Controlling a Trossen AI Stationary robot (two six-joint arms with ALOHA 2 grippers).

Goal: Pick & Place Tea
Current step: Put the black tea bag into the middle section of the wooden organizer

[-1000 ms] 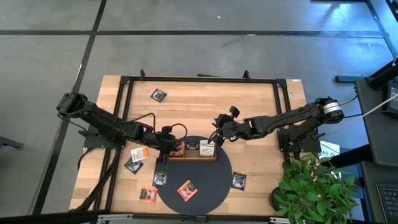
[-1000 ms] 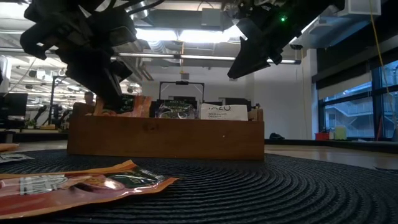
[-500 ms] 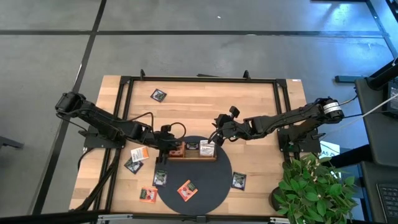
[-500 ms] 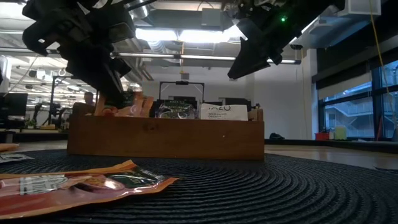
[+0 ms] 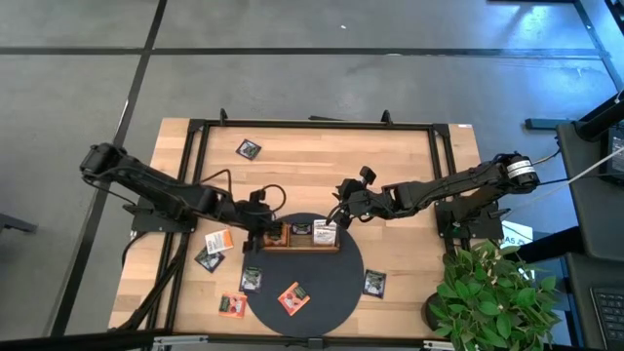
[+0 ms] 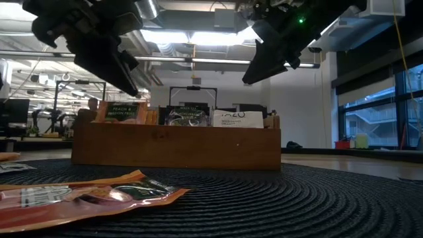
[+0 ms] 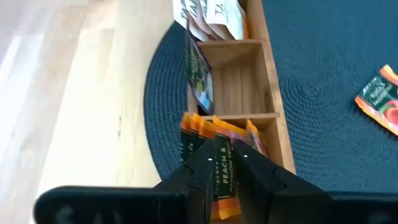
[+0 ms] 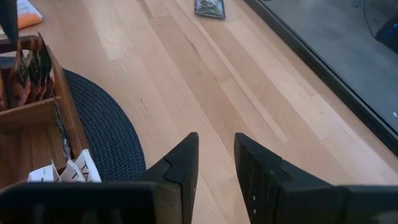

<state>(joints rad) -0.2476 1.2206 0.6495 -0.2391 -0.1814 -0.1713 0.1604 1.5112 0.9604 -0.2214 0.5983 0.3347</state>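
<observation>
A: Left hand (image 5: 255, 226) – where's it at?

B: Just above the left end of the tray (image 5: 336, 248), over the end compartment w/ the orange sachets (image 7: 219, 134). In the wrist view one orange sachet (image 7: 222, 177) shows in the slot between its fingers (image 7: 186, 177). Can't tell if it's gripped or let go; fingers look slightly parted.

A: And the low view?

B: Sachet label stands upright in the tray, hand a bit above it. Looks dropped in, but that's a guess.

A: Right hand (image 5: 343, 210)?

B: Hovers over the tray's right end, above the white sachets (image 5: 325, 230). Fingers (image 8: 180, 168) parted, nothing between them.

A: What's left to fetch?

B: Loose ones on the tabletop (image 5: 312, 156) and the round mat (image 5: 341, 283): white-orange one (image 5: 218, 241) and black one (image 5: 209, 257) just left of the tray, black (image 5: 251, 278) and orange (image 5: 292, 297) on the mat, orange (image 5: 232, 305) by the mat's edge, black (image 5: 374, 283) on the right, black (image 5: 249, 149) well off at the far side.

A: Which arm for the next?

B: Left, I'd say. The white-orange sachet lies just beside it, toward its own base, flat, square so no real long axis; edges tilted vs the tray
</observation>
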